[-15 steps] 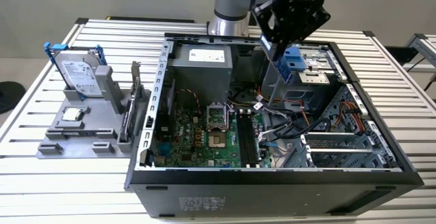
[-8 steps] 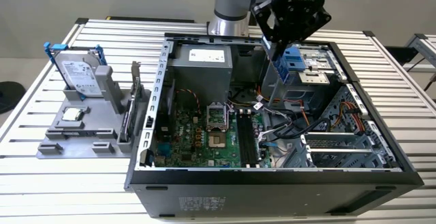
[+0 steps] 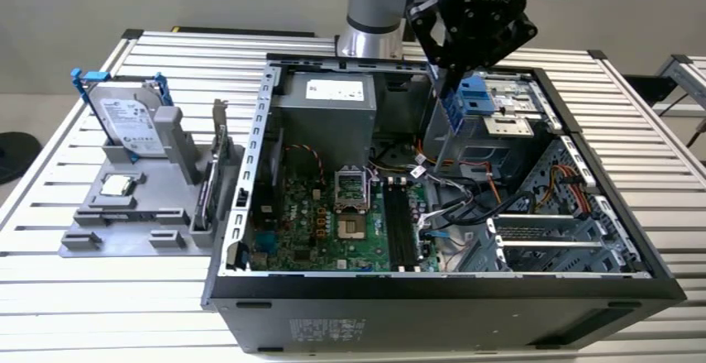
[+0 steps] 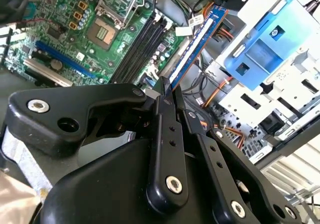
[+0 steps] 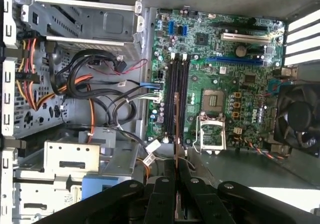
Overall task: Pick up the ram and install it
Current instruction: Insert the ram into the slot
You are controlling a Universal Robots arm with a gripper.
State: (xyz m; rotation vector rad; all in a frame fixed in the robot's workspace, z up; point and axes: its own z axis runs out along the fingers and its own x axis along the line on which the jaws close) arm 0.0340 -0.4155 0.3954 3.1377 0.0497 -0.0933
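Note:
My gripper (image 3: 449,69) hangs above the back right of the open computer case (image 3: 441,284), shut on the ram (image 3: 450,102). The ram is a narrow blue stick that hangs downward from the fingers. In the second wrist view the ram (image 4: 197,44) reaches out from the black fingers (image 4: 167,109) with its white label showing. In the first wrist view the ram (image 5: 176,129) is edge-on, roughly in line with the black memory slots (image 5: 177,84). Those slots (image 3: 403,226) lie on the green motherboard (image 3: 320,222), well below the gripper and toward the case front.
A grey fixture (image 3: 121,222) on the exterior view's left holds a silver hard drive (image 3: 127,119) with a blue bracket and a small processor chip (image 3: 116,185). Inside the case are the power supply (image 3: 326,107), a blue drive bracket (image 3: 477,98), cables (image 3: 464,206) and the processor socket (image 3: 347,206).

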